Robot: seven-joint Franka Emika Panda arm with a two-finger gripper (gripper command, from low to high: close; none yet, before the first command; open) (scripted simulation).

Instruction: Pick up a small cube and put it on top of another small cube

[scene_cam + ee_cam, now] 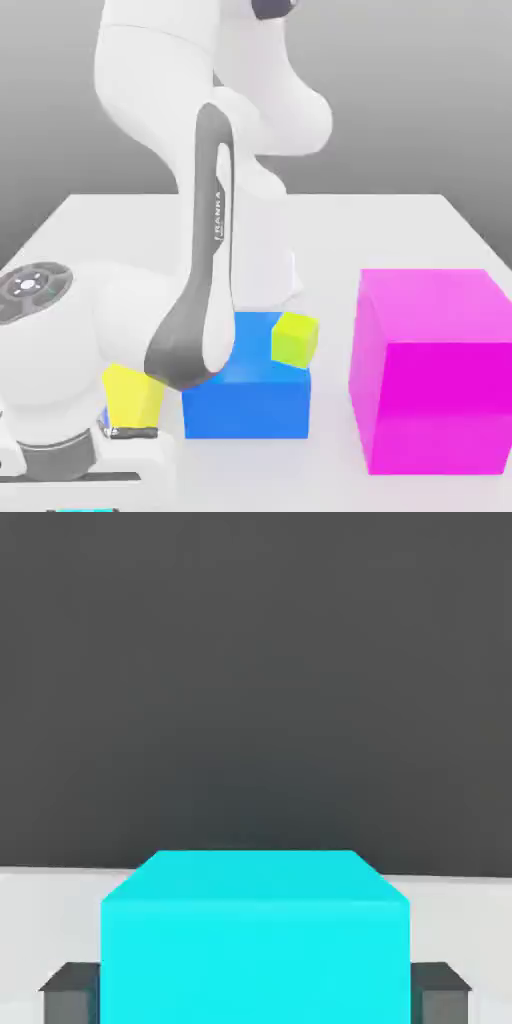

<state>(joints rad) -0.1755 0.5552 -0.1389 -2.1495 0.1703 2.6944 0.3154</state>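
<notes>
- Cube position: the small cube (255,942) sits squarely between the gripper (255,994) fingers, one dark fingertip (70,992) on each flank.
- Gripper looks closed on it, low over the desk (400,215); the coming move seems a straight lift.

The only readable text is the brand word "FRANKA", printed in small white capitals running lengthwise down the dark grey band (216,215) on the forearm link of the white Franka arm (160,330), in the exterior view. A second, smaller word follows it on the same band, but it is too small to read. The round cap (33,285) of the joint at the exterior view's left carries small marks around a white dot; whether they are signs or letters cannot be told. The blocks on the table and the cube in the hand view bear no lettering.
</notes>
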